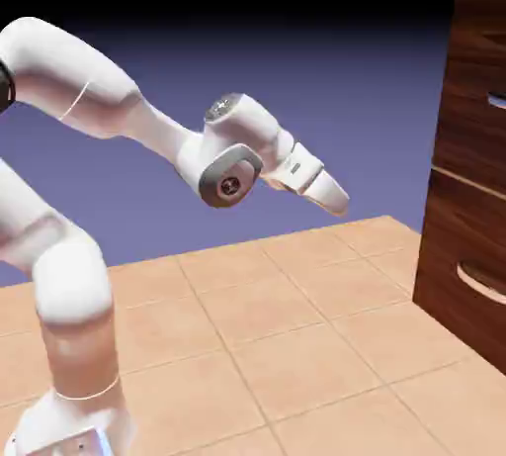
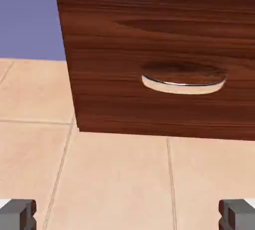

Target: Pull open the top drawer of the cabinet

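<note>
In the exterior view the top drawer sits high in the cabinet at the exterior view's right, its small pale handle partly cut off by the picture's edge; the arm is well apart from it, hand angled down; tan floor tiles lie below, a blue-violet backdrop behind, fading to black above.

In the hand view the gripper is spread wide and empty; it faces the lower drawer and its curved handle, so going straight ahead could hook the wrong one; reaching up without levelling the hand might knock a fingertip on the front, or miss the small handle.
</note>
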